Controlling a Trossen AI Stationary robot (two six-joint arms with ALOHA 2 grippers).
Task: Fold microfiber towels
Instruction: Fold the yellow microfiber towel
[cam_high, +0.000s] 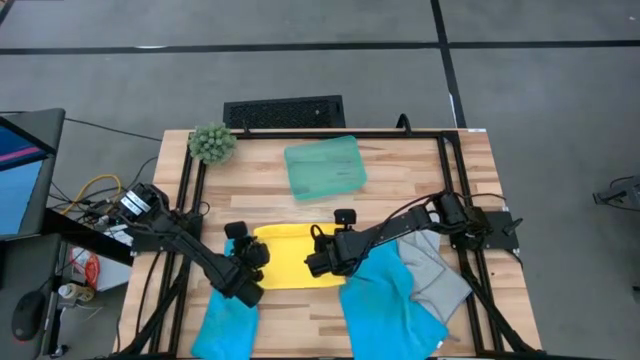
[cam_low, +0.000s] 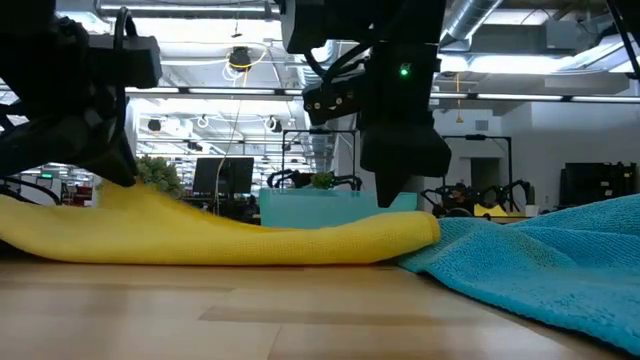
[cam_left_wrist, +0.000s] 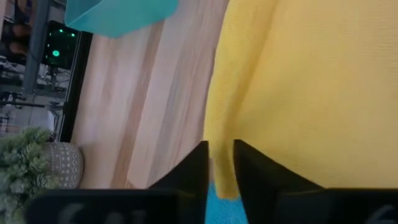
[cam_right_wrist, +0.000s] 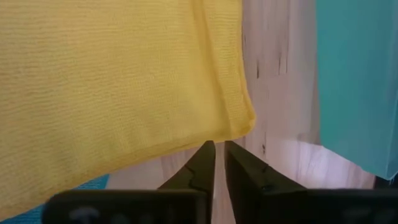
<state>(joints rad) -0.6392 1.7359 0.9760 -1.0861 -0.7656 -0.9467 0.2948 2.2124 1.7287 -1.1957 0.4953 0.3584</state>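
- Near edge: two bright blue microfiber towels wait unfolded, likely queued.
- Left gripper: fingers slightly parted around the yellow microfiber towel edge; I judge it's letting go.
- Right gripper: fingers barely apart, empty, just off the corner.
- Yellow towel lies folded, table centre, long axis left-right.
- Beyond: translucent teal rectangular tray.

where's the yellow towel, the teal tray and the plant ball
yellow towel (cam_high: 285, 258), high view, middle of its folded top
teal tray (cam_high: 325, 167), high view, bare centre of its floor
plant ball (cam_high: 211, 142), high view, top of its foliage
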